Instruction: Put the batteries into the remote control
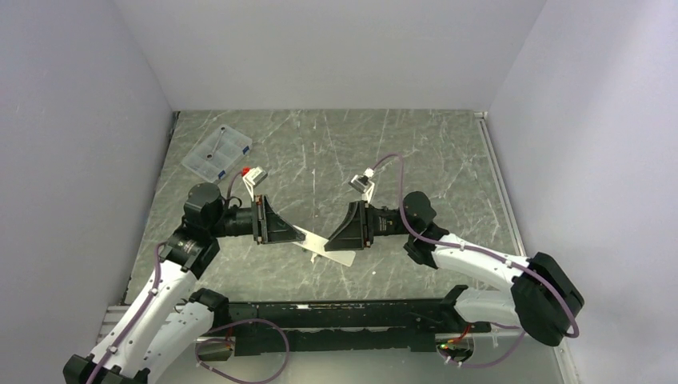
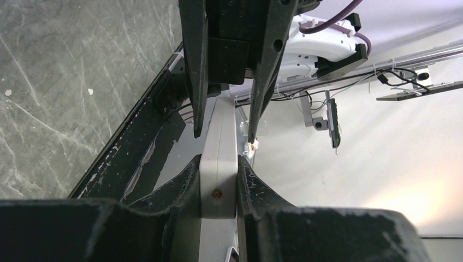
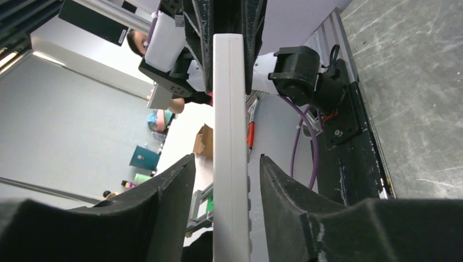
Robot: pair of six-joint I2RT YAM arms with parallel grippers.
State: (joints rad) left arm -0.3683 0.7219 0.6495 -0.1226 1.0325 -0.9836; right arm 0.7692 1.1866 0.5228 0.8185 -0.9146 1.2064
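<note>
The slim white remote control (image 1: 313, 238) hangs in the air between the two arms, above the table's near middle. My left gripper (image 1: 299, 233) is shut on one end of it; in the left wrist view both pads press the remote's (image 2: 219, 180) sides at my left gripper (image 2: 219, 173). My right gripper (image 1: 331, 239) is open around the other end. In the right wrist view the remote (image 3: 230, 136) stands edge-on in my right gripper (image 3: 226, 166), with a gap on each side. The batteries are not in view.
A clear plastic compartment box (image 1: 216, 152) lies at the far left of the marbled table (image 1: 416, 160). A flat white piece (image 1: 339, 258) shows just below the grippers. White walls close in the left, back and right. A black rail (image 1: 344, 316) runs along the near edge.
</note>
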